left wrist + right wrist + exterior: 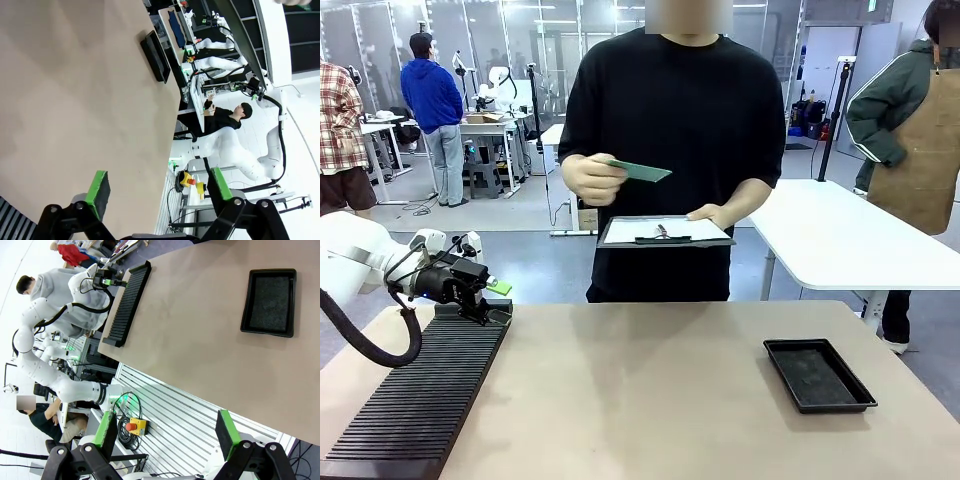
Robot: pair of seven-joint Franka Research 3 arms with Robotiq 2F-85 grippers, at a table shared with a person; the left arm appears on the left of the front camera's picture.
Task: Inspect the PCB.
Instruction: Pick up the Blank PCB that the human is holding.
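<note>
Hovering above the clipboard (pixel 620 232), the PCB (pixel 642 171) is pinched at one end by the person's hand (pixel 592 178). It looks thin, light, stiff and fragile, best held by its bare edges. The left end effector (pixel 159 190) and right end effector (pixel 165 432) gape empty.

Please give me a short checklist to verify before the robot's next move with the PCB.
1. PCB held by the person: ok.
2. Left hand open and empty: ok.
3. Right hand open and empty: ok.
4. Tray empty: ok.
5. Left hand clear of the rack: ok.
</note>
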